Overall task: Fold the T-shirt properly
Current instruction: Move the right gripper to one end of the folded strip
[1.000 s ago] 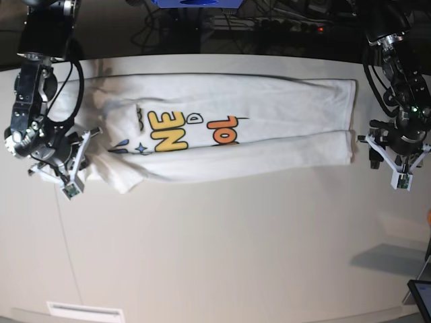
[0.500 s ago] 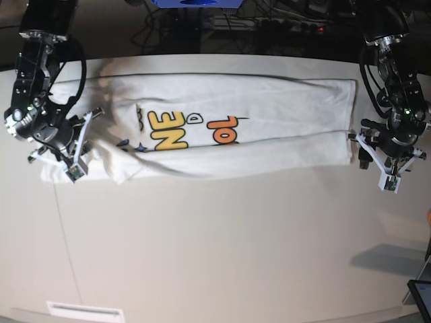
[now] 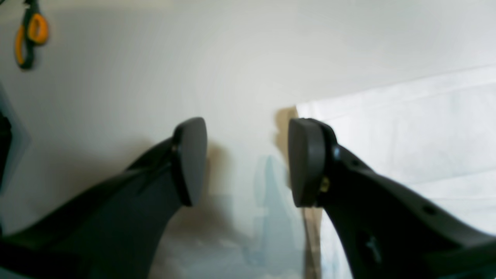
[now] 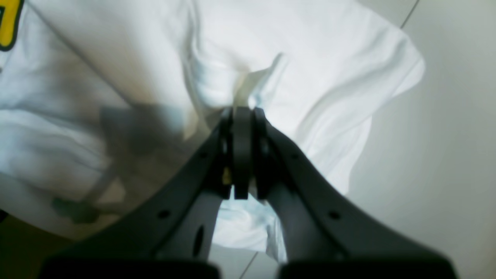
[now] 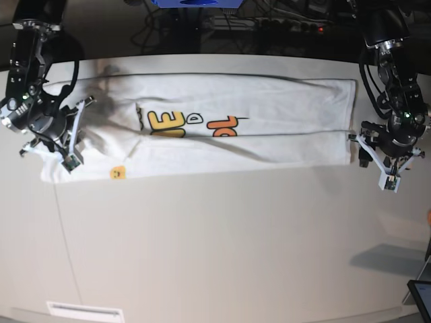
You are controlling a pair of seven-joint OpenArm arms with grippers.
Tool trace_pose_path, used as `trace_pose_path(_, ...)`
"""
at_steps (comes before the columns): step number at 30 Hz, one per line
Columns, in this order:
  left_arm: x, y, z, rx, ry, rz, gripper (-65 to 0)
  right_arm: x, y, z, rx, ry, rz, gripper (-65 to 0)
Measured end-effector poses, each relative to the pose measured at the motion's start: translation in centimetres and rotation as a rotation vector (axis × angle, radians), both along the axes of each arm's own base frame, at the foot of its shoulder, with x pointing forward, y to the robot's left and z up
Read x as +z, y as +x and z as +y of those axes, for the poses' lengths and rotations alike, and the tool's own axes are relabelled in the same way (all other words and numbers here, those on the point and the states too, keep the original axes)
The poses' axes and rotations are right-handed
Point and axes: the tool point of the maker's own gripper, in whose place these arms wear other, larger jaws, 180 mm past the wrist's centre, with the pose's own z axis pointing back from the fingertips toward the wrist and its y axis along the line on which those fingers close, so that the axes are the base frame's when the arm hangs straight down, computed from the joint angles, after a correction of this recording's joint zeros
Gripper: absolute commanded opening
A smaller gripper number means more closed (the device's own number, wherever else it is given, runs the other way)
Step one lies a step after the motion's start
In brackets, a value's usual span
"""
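Pinching a bunched ridge of white cloth, my right gripper [image 4: 242, 116] has its jaws pressed together on the large white short-sleeved T-shirt [image 5: 222, 124] with the orange and yellow print, at the end where a sleeve spreads out. The shirt lies as a long band across the far half of the pale tabletop [image 5: 222, 256], part of the lettering showing along its middle.

My left gripper [image 3: 248, 159] stands spread and holds nothing; in its wrist view the jaws straddle bare tabletop with the shirt's hem corner just beside one pad. I cannot tell whether that pad touches the cloth.

To do this step well, I judge the left side should close on the hem corner, catching both layers, before either arm lifts, so that the two ends rise evenly and the band stays taut instead of sagging in the middle. The right pinch holds a gathered fold, so I would watch for a twisted sleeve.

The near half of the tabletop offers plenty of open room. The far edge runs close behind the shirt, and orange-handled scissors [image 3: 29, 37] lie beyond my left gripper, well apart.
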Motion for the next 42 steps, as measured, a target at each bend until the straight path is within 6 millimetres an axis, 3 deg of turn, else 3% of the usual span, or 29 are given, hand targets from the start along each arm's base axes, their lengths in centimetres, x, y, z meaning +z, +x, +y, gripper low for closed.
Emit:
trace_pose_path(20, 0.0, 0.0, 0.0, 0.000, 0.000, 0.000, -31.6, -1.2, -2.2, -1.2, 0.010, -0.055, 0.068, -64.9)
trace_pose_path(25, 0.0, 0.0, 0.0, 0.000, 0.000, 0.000, -31.6, -2.0, -3.5, -1.0, 0.013, -0.045, 0.103, -64.9)
trace_pose_path(42, 0.6, 0.6, 0.0, 0.000, -0.001, -0.019, -31.6, -3.1, -5.2, -0.9, 0.011, -0.038, 0.148, -64.9)
